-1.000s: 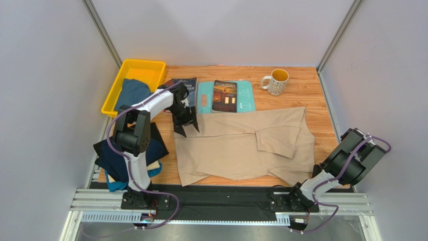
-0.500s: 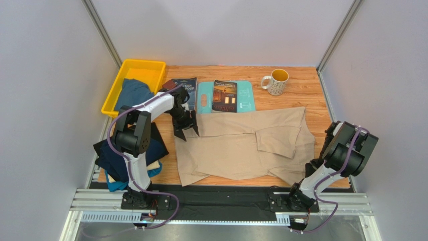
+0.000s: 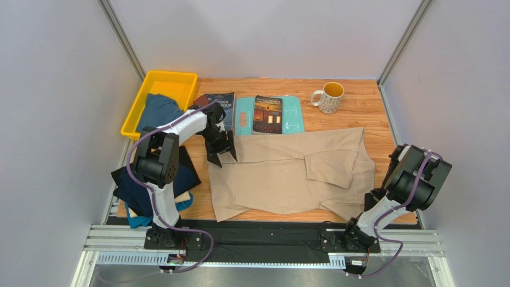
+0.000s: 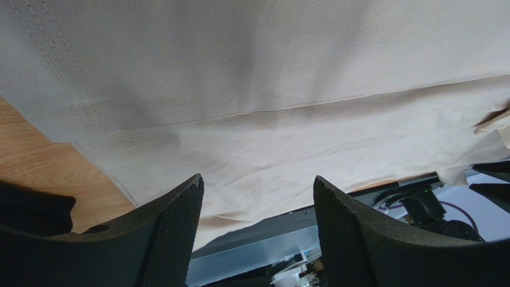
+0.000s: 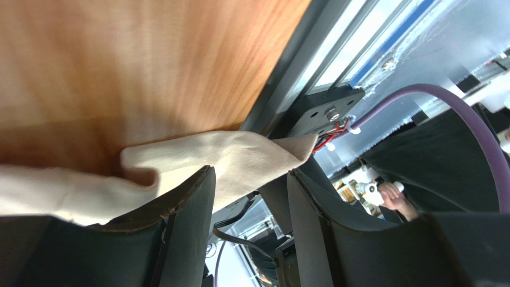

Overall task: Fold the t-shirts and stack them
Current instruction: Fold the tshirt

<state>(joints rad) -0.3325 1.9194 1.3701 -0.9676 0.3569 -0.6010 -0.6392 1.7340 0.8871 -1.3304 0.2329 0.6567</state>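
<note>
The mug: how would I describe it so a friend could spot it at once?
Start at the wooden table, then go to its far right corner, past the spread beige t-shirt. The mug stands there alone, white with a small pattern and yellow inside. It is the only cup; its neighbours, a book on a teal board, lie flat.
</note>
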